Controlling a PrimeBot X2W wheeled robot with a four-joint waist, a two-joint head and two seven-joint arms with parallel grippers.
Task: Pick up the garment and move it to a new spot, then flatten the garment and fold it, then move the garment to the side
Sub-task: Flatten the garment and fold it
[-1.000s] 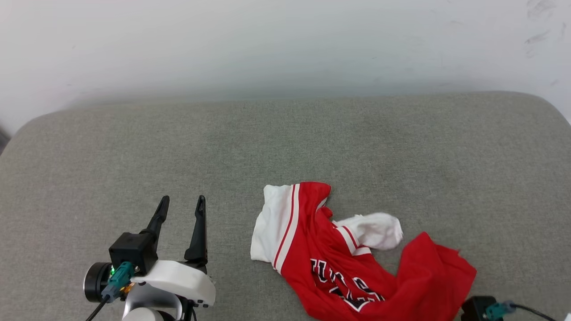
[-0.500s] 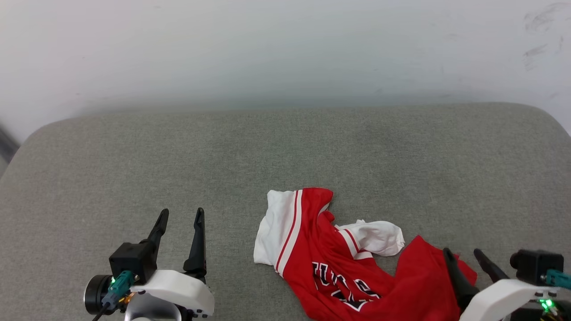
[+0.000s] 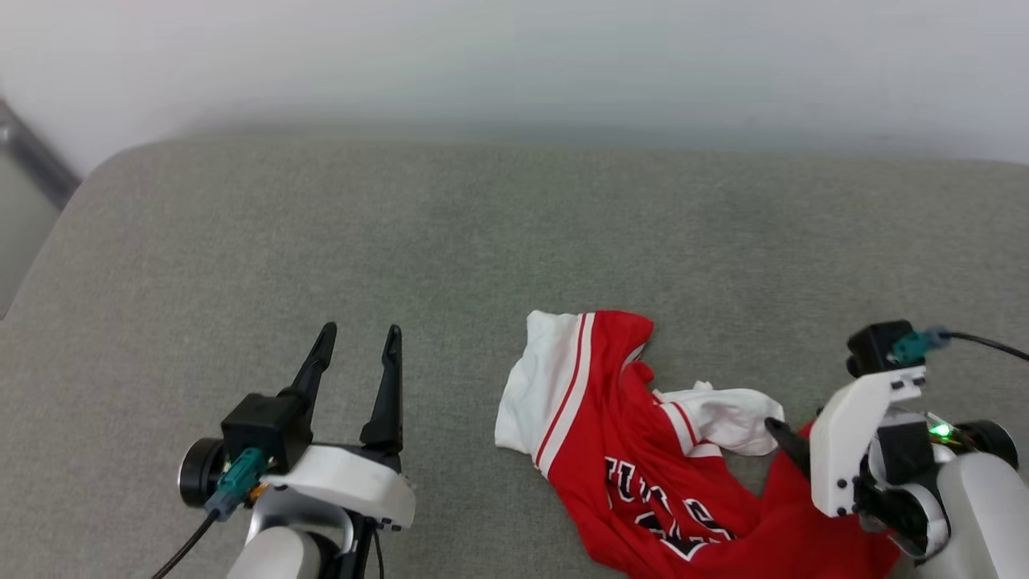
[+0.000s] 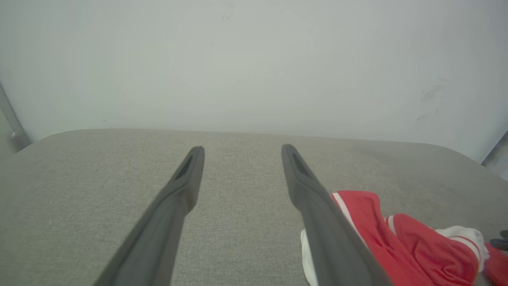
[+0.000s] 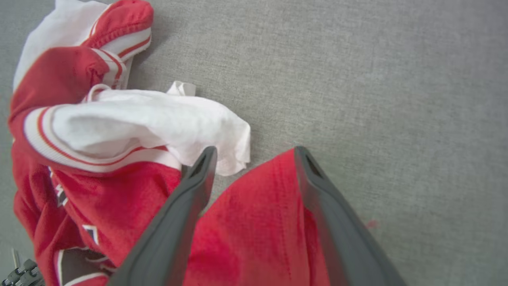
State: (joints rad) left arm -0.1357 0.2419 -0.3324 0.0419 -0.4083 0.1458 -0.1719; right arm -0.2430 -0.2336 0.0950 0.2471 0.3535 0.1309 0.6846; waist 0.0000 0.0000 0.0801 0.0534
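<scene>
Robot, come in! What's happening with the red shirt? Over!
Left gripper open, over bare grey cushion. Right gripper open, poised over red fold of garment, not gripping. Garment crumpled, not yet flattened. No obstacle seen.

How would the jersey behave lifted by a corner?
Probably floppy: the jersey lies crumpled in soft folds, so it should drape. Likely light; the fabric looks thin. May slip: the open right end effector straddles one flap.

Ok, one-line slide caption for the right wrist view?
Right gripper open over the crumpled red jersey, its white sleeve just beyond, on a grey cushion.
</scene>
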